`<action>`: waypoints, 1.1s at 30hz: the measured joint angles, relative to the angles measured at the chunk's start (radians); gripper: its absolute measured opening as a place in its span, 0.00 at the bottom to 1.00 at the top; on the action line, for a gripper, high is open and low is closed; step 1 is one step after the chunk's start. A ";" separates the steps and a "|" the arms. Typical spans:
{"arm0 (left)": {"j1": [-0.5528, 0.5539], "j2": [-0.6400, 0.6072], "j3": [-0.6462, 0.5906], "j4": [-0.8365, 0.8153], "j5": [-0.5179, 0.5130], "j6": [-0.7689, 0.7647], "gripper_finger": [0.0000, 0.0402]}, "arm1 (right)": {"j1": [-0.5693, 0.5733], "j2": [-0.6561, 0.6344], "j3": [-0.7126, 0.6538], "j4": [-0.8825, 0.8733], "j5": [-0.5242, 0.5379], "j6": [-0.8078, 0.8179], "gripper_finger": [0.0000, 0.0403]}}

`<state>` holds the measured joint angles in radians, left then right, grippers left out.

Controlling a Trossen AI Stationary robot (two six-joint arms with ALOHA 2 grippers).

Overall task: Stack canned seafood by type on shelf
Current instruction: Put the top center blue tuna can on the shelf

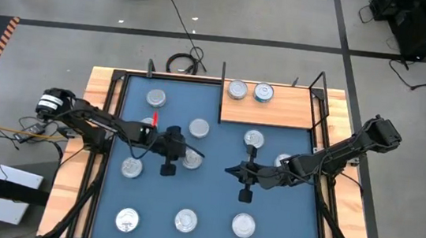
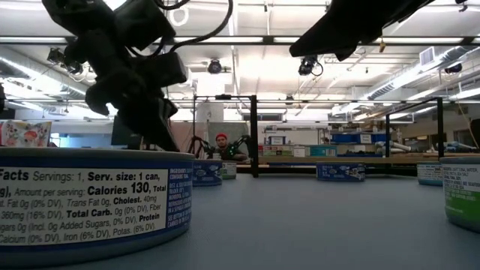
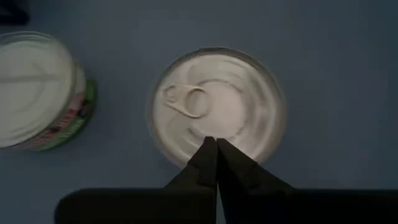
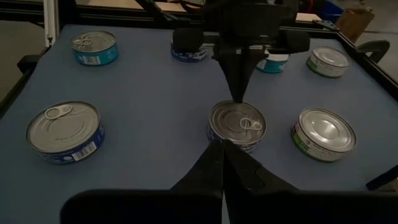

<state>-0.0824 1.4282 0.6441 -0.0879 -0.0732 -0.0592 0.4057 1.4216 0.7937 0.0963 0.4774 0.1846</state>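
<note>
Several round canned seafood tins with silver lids stand on the blue mat (image 1: 212, 198). Two more tins (image 1: 237, 90) (image 1: 263, 93) stand on the wooden shelf (image 1: 277, 114) at the far right. My left gripper (image 1: 193, 155) is shut and points steeply down over one blue-labelled tin (image 4: 236, 124) near the mat's middle, its tips (image 3: 216, 144) at that tin's left rim. My right gripper (image 4: 222, 146) is shut with nothing in it. It hovers to the right of this tin (image 1: 192, 164), pointing toward it. My left gripper's shut fingertips (image 4: 238, 98) stand at the left rim of the tin's lid (image 3: 217, 106), coming from above and the left. I cannot tell whether they touch it. The tin sits flat on the mat, its pull ring (image 3: 185, 98) up.
A green-labelled tin (image 3: 37, 93) stands close beside the middle one, and others lie along the near edge (image 1: 185, 221) and the left side (image 1: 156, 97). Black frame posts (image 1: 223, 80) border the shelf. In the low view a tin (image 2: 90, 202) fills the near left, and a person (image 2: 221, 146) sits far behind.
</note>
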 joint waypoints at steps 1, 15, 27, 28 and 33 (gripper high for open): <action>-0.006 0.007 0.000 0.010 0.007 -0.001 0.02 | 0.000 0.000 0.000 0.000 0.000 0.000 0.02; 0.064 -0.042 0.024 -0.038 -0.098 0.024 0.02 | -0.006 0.000 -0.021 0.029 -0.002 0.006 0.02; 0.092 -0.010 -0.076 0.061 0.014 -0.059 0.02 | -0.048 0.001 -0.125 0.157 -0.008 0.053 0.02; 0.086 -0.006 -0.087 0.085 0.017 -0.079 0.02 | -0.049 0.001 -0.125 0.158 -0.008 0.056 0.02; 0.042 0.000 -0.129 0.170 0.056 -0.143 0.02 | -0.050 0.001 -0.124 0.165 -0.014 0.060 0.02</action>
<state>-0.0406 1.4281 0.5156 0.0818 -0.0170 -0.2023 0.3561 1.4223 0.6693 0.2611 0.4634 0.2443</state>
